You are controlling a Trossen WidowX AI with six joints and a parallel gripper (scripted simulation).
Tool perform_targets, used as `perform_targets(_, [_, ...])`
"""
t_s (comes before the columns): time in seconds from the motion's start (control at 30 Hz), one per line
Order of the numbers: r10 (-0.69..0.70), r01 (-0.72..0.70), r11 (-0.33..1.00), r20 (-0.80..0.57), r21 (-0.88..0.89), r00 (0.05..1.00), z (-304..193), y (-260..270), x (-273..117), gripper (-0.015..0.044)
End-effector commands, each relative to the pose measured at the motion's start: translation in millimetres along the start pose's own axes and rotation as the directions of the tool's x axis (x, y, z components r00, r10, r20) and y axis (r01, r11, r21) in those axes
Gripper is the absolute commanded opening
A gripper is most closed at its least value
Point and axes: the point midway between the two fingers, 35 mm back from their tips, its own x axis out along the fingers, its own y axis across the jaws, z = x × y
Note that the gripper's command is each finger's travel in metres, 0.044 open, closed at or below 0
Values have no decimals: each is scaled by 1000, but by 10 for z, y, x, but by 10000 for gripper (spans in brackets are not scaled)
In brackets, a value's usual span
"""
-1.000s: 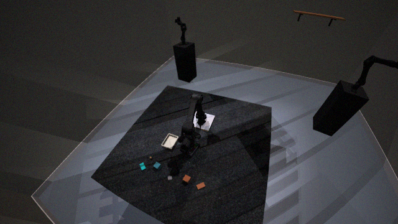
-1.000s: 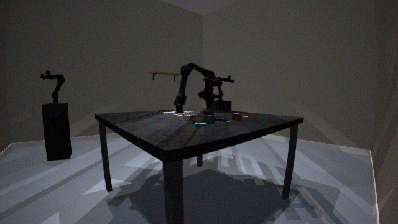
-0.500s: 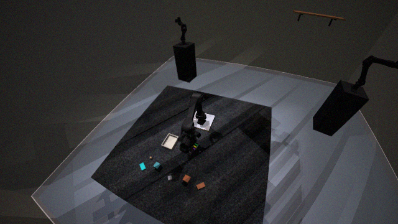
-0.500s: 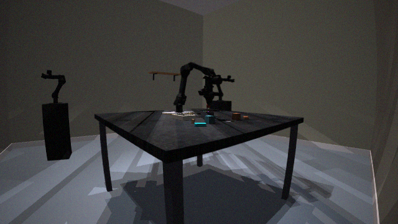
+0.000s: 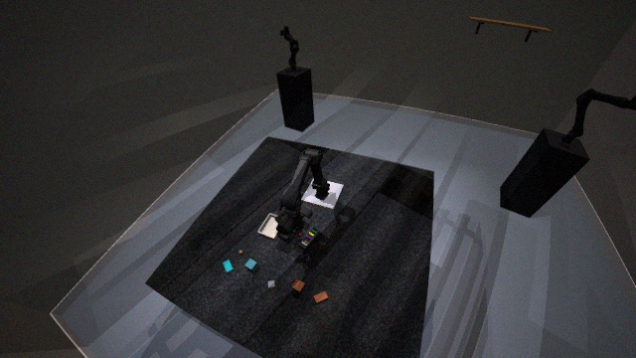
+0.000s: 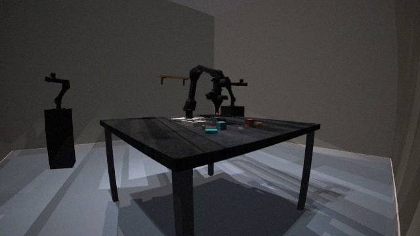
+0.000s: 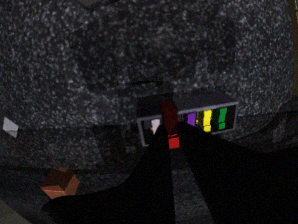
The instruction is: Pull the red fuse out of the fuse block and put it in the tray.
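The red fuse is between the fingertips of my gripper, which is shut on it. It points down and is clear above the fuse block, with a gap under it in the exterior view. In the wrist view the fuse and fingers cover part of the block. A white fuse, a purple fuse, a yellow fuse and a green fuse stand in the block. The cream tray is beside the block, partly hidden by the arm in the top view.
A teal block, a flat cyan piece and a small tan piece lie in front of the tray. An orange block, a flat orange piece and a pale piece lie farther off.
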Motion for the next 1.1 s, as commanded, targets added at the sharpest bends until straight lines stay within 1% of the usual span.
perform_targets(0.0, [3,-3,1000,6,1,1000,227,80,-12,0])
perform_targets(0.43, [5,-5,1000,12,2,1000,998,195,-22,0])
perform_targets(0.87, [2,-2,1000,20,2,1000,1782,130,-27,0])
perform_targets(1.07, [2,-2,1000,20,2,1000,1823,122,-17,0])
